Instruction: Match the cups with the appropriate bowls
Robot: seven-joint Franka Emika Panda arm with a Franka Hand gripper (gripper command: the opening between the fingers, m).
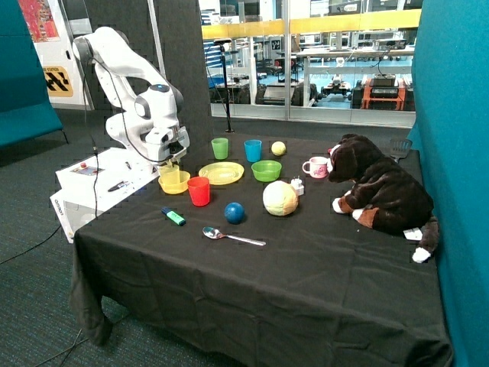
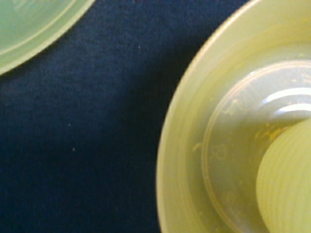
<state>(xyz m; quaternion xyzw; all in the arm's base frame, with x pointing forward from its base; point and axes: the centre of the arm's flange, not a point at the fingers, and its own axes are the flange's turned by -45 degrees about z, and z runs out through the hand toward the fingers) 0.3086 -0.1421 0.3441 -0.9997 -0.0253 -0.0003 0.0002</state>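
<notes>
My gripper (image 1: 170,162) hangs right over the yellow bowl (image 1: 174,182) at the table's left edge by the robot base. A yellow cup (image 1: 168,170) stands in or just above that bowl under the gripper. In the wrist view the yellow bowl's rim (image 2: 184,160) fills one side, with the ribbed yellow cup (image 2: 286,179) inside it. The green cup (image 1: 220,148) stands upright at the back, apart from the green bowl (image 1: 266,170). A red cup (image 1: 199,191) stands next to the yellow bowl and a blue cup (image 1: 253,151) next to the green cup.
A yellow-green plate (image 1: 221,173) lies between the two bowls; its edge shows in the wrist view (image 2: 29,29). Also on the black cloth: a blue ball (image 1: 234,212), a spoon (image 1: 233,237), a pale round cabbage (image 1: 280,198), a handled mug (image 1: 315,167), a plush dog (image 1: 378,187).
</notes>
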